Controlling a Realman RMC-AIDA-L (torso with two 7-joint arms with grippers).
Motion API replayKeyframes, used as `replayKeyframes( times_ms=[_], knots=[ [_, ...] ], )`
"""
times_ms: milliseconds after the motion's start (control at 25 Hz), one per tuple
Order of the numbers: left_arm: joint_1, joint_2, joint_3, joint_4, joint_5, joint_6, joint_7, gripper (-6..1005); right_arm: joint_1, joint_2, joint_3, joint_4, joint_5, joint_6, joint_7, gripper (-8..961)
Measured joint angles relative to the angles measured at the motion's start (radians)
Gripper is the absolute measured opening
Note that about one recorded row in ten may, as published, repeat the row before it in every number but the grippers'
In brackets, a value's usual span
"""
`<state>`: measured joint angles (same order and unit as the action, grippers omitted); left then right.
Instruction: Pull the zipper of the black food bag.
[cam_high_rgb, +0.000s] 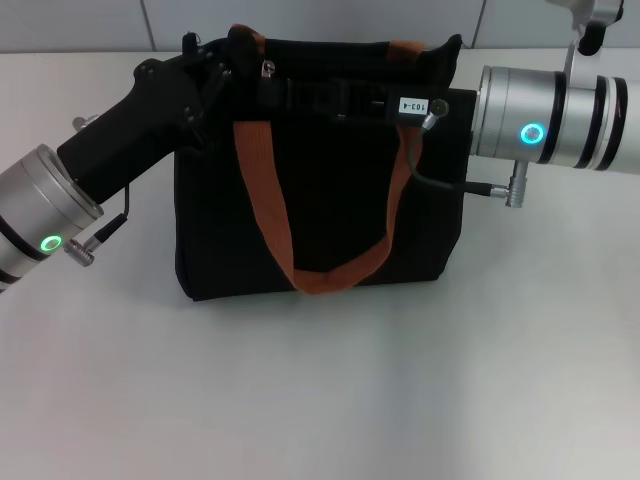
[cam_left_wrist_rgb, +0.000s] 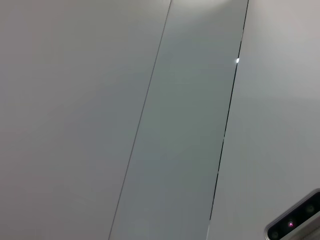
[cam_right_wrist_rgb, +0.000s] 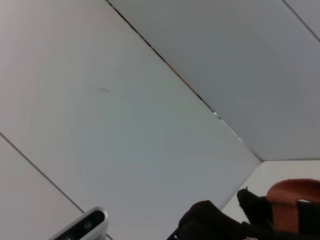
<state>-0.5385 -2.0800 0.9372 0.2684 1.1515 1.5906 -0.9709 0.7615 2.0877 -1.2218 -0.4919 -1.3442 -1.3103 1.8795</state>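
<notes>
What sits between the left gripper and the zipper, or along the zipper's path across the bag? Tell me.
Nothing visible separates the left gripper from the zipper at the bag's top left. Rightward, the right gripper lies along the bag top and may block that path.

Silver cylindrical wrists with green- and blue-lit rings, black forearm housings, thin cables.

The black food bag (cam_high_rgb: 320, 215) stands upright, the silver zipper (cam_high_rgb: 268, 69) at its top left.
</notes>
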Motion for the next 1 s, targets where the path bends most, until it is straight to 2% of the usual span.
replayKeyframes(
  times_ms=[280, 840, 1000],
  knots=[
    [0.000, 0.000, 0.000, -0.002, -0.001, 0.001, 0.000, 24, -0.001, 0.000, 0.000, 0.000, 0.001, 0.001, -0.004, 145],
    [0.000, 0.000, 0.000, -0.006, -0.002, 0.003, 0.000, 25, -0.021, -0.002, 0.002, 0.001, 0.028, -0.012, -0.029, 3],
    [0.005, 0.000, 0.000, -0.006, -0.009, 0.000, 0.000, 25, -0.025, -0.003, 0.010, 0.001, 0.028, -0.035, -0.029, 1]
  ],
)
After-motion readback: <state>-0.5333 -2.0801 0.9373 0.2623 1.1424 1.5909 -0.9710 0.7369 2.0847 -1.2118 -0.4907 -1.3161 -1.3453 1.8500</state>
